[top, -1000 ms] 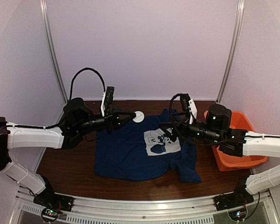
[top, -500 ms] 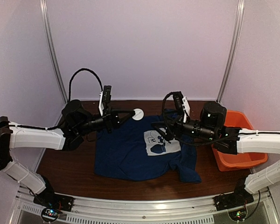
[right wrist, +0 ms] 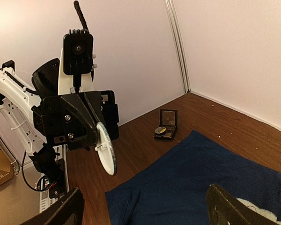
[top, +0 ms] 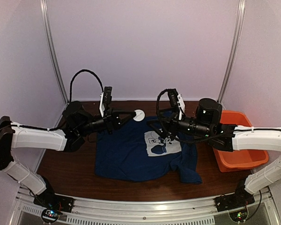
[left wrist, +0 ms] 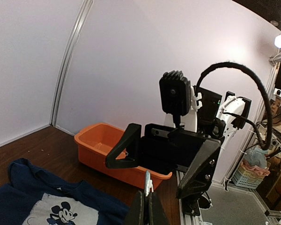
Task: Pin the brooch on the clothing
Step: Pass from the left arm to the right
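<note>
- Right wrist view: the small round silvery-white brooch with a bluish rim [right wrist: 107, 151] shows edge-on, clamped at the tip of the left gripper [right wrist: 96, 136], whose black fingers are pressed together on it.
- From above, the brooch hangs in the air at the far edge of the navy blue short-sleeved T-shirt [top: 126, 154], left of its collar and clear of the cloth.
- The T-shirt lies spread face up on the dark brown wooden table [top: 65, 164], with its near right corner rumpled.
- Its white rectangular chest print [top: 162, 143] carries a black cartoon mouse. No lettering on it can be read, and no brand mark shows on the shirt.
- The right gripper [top: 160, 130] hovers over the T-shirt just beyond the print. Its two black fingers stand wide apart with nothing between them, and it faces the left gripper across the shirt.
- A small black hinged box [right wrist: 166, 124] sits on the bare wood just off the T-shirt's edge on the left arm's side. Its lid is up and something small and yellowish lies inside, too small to identify.
- An orange plastic tub [top: 246, 159] stands to the right of the T-shirt, near its right sleeve and partly under the right arm.
</note>
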Robot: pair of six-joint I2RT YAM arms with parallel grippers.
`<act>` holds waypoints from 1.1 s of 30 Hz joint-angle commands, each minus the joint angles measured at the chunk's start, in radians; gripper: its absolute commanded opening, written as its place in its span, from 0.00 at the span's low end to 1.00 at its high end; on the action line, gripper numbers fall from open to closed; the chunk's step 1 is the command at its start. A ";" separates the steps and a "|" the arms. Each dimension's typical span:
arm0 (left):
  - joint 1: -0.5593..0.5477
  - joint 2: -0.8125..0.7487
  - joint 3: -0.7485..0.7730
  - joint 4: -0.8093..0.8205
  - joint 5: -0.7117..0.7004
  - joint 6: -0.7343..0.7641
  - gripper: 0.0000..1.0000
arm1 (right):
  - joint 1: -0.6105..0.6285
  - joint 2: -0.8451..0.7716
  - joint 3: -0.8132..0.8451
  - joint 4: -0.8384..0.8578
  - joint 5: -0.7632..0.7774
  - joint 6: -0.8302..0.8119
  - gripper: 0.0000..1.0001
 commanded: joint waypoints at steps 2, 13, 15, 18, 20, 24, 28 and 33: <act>0.004 0.013 -0.019 0.065 0.022 -0.004 0.00 | 0.005 0.017 0.015 0.009 -0.039 0.016 0.90; 0.002 0.016 -0.023 0.080 0.025 -0.002 0.00 | 0.005 0.029 0.041 -0.017 -0.074 0.010 0.87; 0.001 0.017 -0.024 0.082 0.027 -0.002 0.00 | 0.005 0.030 0.050 -0.031 -0.082 0.008 0.87; 0.000 0.021 -0.024 0.084 0.029 -0.003 0.00 | 0.005 0.026 0.054 -0.035 -0.090 0.007 0.87; -0.001 0.023 -0.024 0.086 0.028 -0.003 0.00 | 0.005 0.023 0.055 -0.037 -0.098 0.004 0.87; -0.005 0.018 -0.025 0.091 0.030 -0.001 0.00 | 0.007 0.024 0.062 -0.053 -0.113 -0.001 0.87; -0.010 0.011 -0.031 0.093 0.024 0.005 0.00 | 0.008 0.021 0.058 -0.050 -0.118 0.004 0.86; -0.017 0.009 -0.035 0.097 0.019 0.008 0.00 | 0.011 0.019 0.064 -0.049 -0.114 0.023 0.86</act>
